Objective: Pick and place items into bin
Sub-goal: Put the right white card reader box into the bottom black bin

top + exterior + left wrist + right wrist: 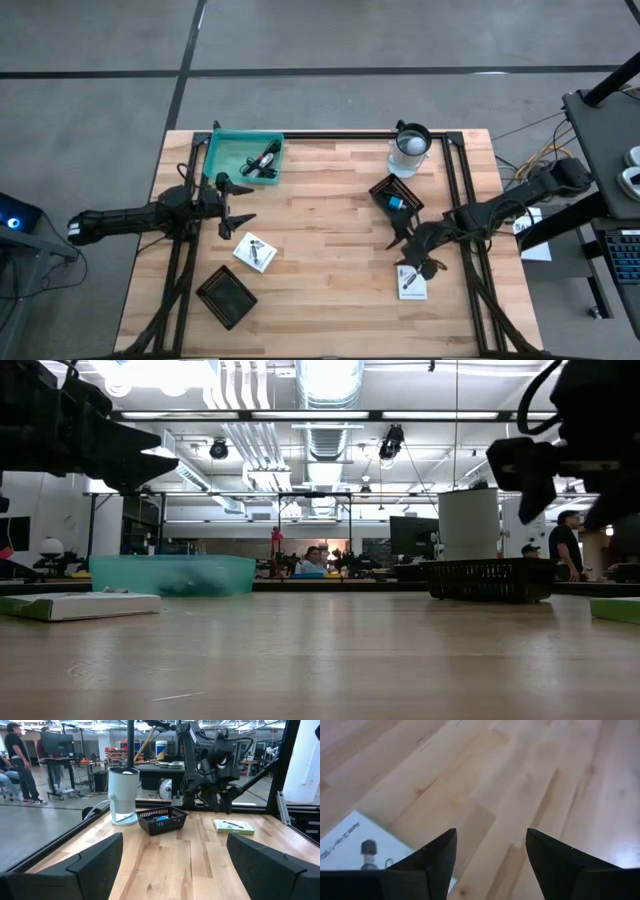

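On the wooden tabletop the teal bin sits at the far left corner and serves as the reference here; inside it lie a black-and-red cable and other small dark pieces that are too small to tell apart. The left pincer hovers just in front of the bin, on its near side, its fingers spread wide with nothing between them. A flat white printed packet lies a little nearer than that pincer, and a dark square tray sits nearer still, towards the front left edge. Well to the right of the bin, a black mesh basket holds something blue, and beyond it, near the far edge, stands an opaque white cylindrical container with a white ball. The right pincer hangs low over the tabletop far to the right of the bin, in front of the basket, with its fingers parted about halfway and empty; a second white packet lies on the wood just beside and partly under it, one corner showing by the fingers in the right wrist view.
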You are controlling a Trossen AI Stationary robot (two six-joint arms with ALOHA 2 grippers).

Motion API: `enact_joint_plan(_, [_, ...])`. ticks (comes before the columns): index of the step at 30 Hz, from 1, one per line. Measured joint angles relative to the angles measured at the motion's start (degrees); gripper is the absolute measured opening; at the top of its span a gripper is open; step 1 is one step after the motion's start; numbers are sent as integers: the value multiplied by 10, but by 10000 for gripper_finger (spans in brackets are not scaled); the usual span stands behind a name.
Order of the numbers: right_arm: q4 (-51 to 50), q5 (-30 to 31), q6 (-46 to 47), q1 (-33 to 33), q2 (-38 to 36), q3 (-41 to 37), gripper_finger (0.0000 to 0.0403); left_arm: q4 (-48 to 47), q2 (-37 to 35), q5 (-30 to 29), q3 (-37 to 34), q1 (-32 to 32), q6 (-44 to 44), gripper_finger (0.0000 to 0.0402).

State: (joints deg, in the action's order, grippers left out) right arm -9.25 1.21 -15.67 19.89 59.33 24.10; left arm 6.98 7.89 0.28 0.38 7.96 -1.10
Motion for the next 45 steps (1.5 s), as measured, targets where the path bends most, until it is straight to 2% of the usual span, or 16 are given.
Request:
enact_joint_plan(7, [-41, 1, 10, 9, 69, 30, 209, 0, 2, 0, 0, 0, 0, 338])
enact_joint_plan(19, [-219, -12, 2, 11, 186, 159, 192, 1, 2, 0, 0, 0, 0, 338])
enact_joint_plan(25, [-219, -74, -9, 20, 211, 168, 178, 0, 5, 0, 0, 0, 0, 338])
enact_joint_plan(45, [-218, -73, -73, 22, 236, 164, 144, 0, 7, 0, 0, 0, 0, 338])
